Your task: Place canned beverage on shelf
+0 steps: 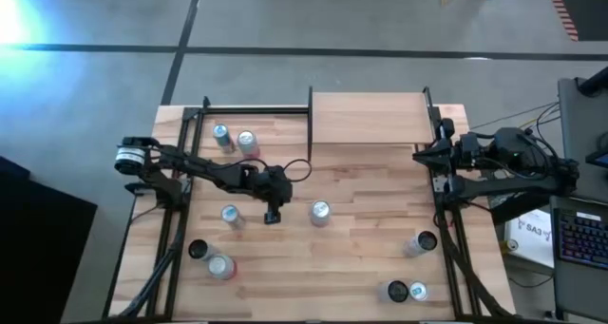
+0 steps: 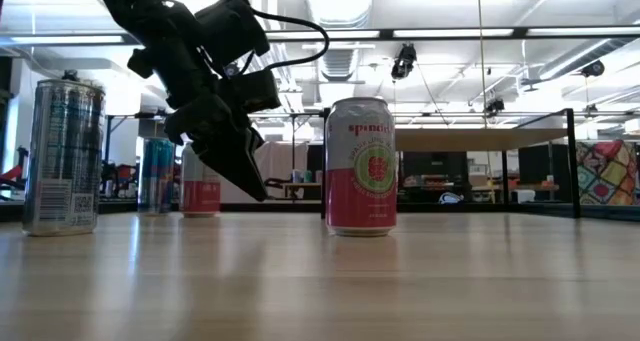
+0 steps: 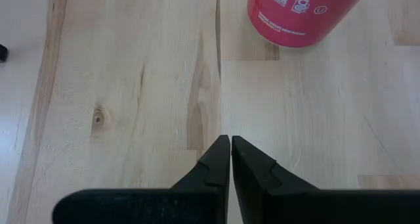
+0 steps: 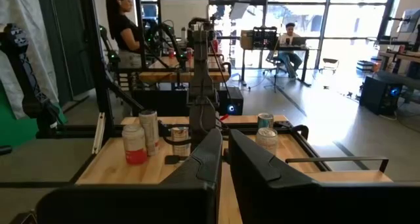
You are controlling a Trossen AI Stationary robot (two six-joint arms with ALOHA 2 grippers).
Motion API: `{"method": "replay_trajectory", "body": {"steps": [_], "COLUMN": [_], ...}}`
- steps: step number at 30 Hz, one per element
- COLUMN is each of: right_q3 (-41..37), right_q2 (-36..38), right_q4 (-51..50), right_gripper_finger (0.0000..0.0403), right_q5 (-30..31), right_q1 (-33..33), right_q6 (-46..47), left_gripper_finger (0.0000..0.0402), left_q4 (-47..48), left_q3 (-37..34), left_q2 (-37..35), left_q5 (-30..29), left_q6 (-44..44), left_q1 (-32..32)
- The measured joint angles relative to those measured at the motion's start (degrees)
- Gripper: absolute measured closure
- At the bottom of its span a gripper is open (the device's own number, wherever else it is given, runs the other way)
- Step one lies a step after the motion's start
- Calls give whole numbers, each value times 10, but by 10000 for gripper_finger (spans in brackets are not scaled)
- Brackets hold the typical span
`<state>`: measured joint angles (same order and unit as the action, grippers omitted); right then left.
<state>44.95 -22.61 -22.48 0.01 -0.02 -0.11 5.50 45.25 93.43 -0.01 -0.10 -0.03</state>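
Observation:
A pink canned beverage (image 1: 320,212) stands upright on its base at the middle of the butcher-block table; it also shows in the low view (image 2: 360,166) and the left wrist view (image 3: 302,14). My left gripper (image 1: 274,216) is shut with nothing in it and slants down just left of the can. In the low view the left gripper (image 2: 255,189) has its fingertips close above the tabletop. The shelf (image 1: 366,120), a pale wood panel in black rods, stands at the far edge. My right gripper (image 1: 419,153) waits shut at the right side, held level.
Other cans stand about the table: two at the far left (image 1: 235,139), one beside the left arm (image 1: 231,216), two at the near left (image 1: 211,259), and three at the near right (image 1: 414,272). Bare wood lies between the pink can and the shelf.

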Motion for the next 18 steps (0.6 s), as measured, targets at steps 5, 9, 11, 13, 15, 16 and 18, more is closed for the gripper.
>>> {"method": "replay_trajectory", "body": {"steps": [5,9,11,13,15,16,18], "right_q3": [0,0,0,0,0,0,0], "right_q2": [0,0,0,0,0,0,0], "right_q4": [0,0,0,0,1,3,7], "right_gripper_finger": [380,380,380,380,380,380,380], "right_q5": [0,0,0,0,0,0,0], "right_q1": [0,0,0,0,0,0,0], "right_q6": [0,1,0,0,4,8,20], "left_gripper_finger": [402,402,402,402,402,402,402], "left_q4": [0,0,0,0,0,0,0], "left_q3": [0,0,0,0,0,0,0], "left_q2": [0,0,0,0,0,0,0], "left_q5": [0,0,0,0,0,0,0], "left_q6": [0,0,0,0,0,0,0], "left_q1": [0,0,0,0,0,0,0]}}
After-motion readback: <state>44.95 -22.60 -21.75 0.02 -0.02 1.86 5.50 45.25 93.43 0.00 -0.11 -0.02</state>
